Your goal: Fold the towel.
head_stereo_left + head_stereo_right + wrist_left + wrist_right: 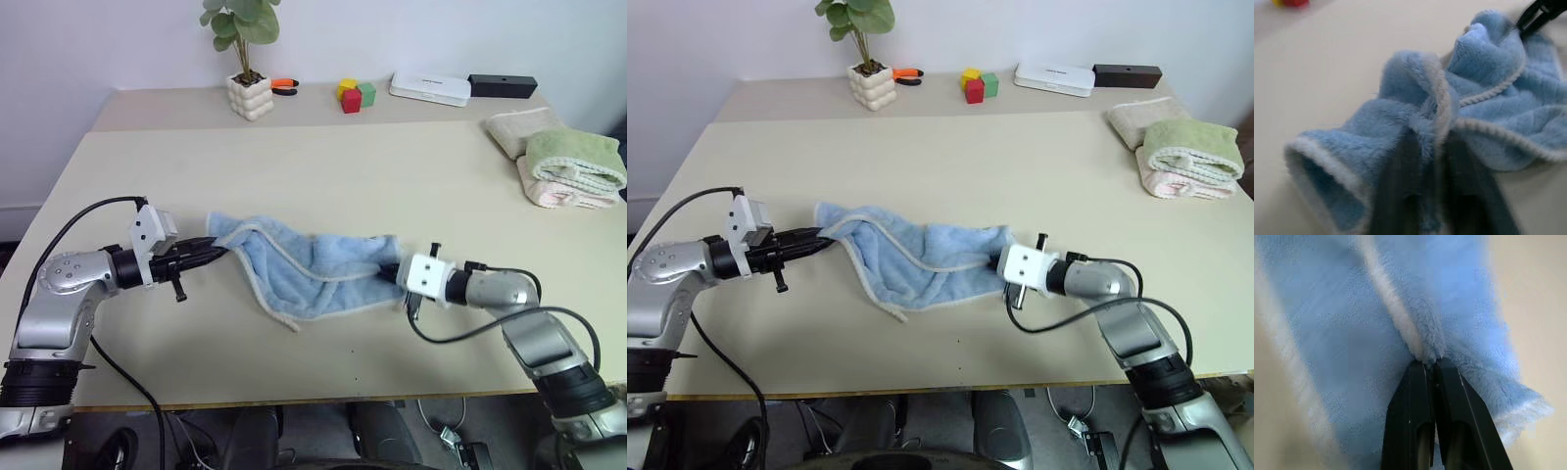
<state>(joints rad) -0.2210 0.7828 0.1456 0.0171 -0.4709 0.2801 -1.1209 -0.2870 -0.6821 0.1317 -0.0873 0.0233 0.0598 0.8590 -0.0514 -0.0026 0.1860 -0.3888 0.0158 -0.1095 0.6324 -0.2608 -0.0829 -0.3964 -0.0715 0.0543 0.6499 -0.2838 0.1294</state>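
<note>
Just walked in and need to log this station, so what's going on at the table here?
The robot is working on a light blue towel that lies crumpled across the near part of the table. The right gripper has its jaws shut on the towel's whitish hem at one end. The left gripper has a bunched fold of the other end between its jaws. No neat fold is made yet. Folded beige, green and pink towels sit at the far right.

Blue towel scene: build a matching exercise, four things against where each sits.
Things:
1. blue towel
2. potted plant
3. green folded towel
4. colored blocks

Places:
A. on top of the folded towels at the table's right edge
B. mid-table, between the two grippers
C. far edge, beside the white box
D. far edge, left of the orange tool

Pairs: 1-B, 2-D, 3-A, 4-C
</note>
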